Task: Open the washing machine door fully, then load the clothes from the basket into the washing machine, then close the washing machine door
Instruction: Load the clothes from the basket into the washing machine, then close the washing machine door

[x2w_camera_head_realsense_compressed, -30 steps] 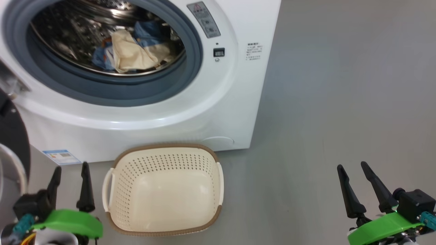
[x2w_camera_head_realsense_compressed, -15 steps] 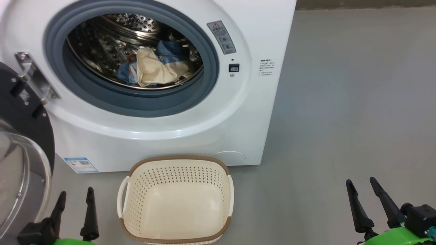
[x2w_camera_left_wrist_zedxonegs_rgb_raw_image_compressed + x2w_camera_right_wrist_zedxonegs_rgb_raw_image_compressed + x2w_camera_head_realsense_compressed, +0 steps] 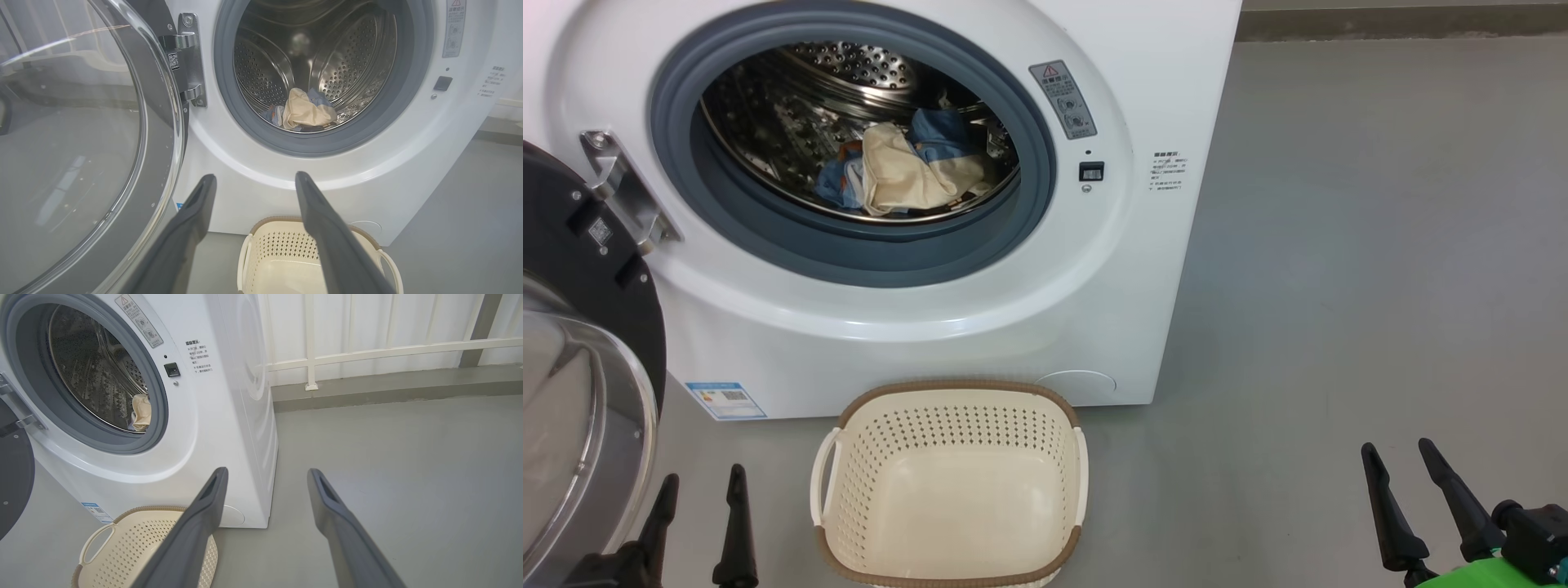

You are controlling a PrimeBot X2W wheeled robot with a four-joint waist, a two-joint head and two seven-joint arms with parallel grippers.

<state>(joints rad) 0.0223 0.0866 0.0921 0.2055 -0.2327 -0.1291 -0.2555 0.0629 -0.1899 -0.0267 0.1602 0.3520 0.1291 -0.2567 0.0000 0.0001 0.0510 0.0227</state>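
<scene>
"Down at the machine [image 3: 1168,73], how far along are we?"

"Door [image 3: 588,286] hangs wide open at nine o'clock of the drum [image 3: 849,65]. Clothes [image 3: 907,175] lie inside it. Basket [image 3: 956,387] sits empty at the drum's six o'clock. Loading looks finished, I judge; only shutting the door is left."

"And the grippers?"

"Both empty, fingers spread. Left gripper [image 3: 704,474] hovers at the basket's nine o'clock, with the door just beside it at ten o'clock, seemingly not touching. Right gripper [image 3: 1395,446] hangs well apart, at the basket's three o'clock, above the floor [image 3: 1339,286]."
</scene>
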